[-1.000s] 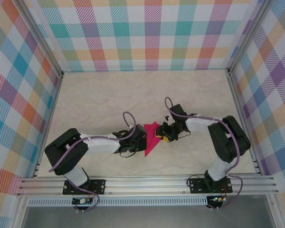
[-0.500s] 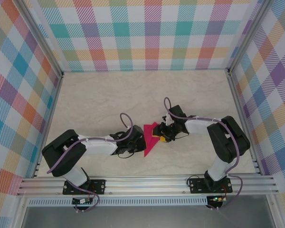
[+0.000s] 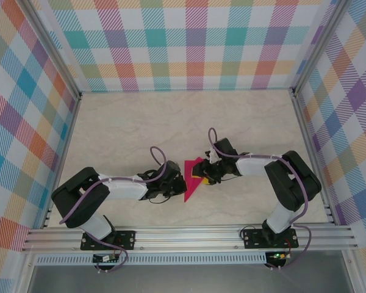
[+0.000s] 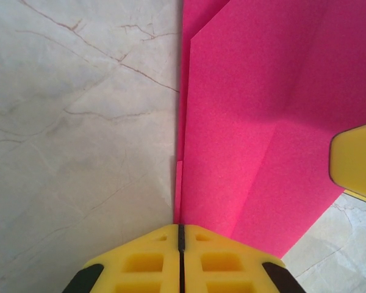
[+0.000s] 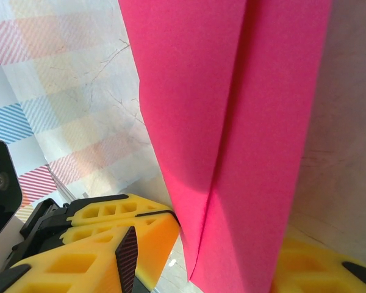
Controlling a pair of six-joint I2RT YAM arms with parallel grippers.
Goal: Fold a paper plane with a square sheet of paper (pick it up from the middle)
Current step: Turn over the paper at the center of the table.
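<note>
Magenta sheet (image 3: 191,183) is already down to a narrow pointed dart outline, layered, with creases showing. It sits low at the table (image 3: 140,122), near-centre, between both arms. Left gripper (image 4: 180,235): fingers pressed together, and the paper's folded edge runs into their seam, so we read it as a pinch. Right gripper (image 3: 202,176): jaws parted, 1 finger each side of the paper, contact unclear. We judge nose folds done, wing folds and release left.
</note>
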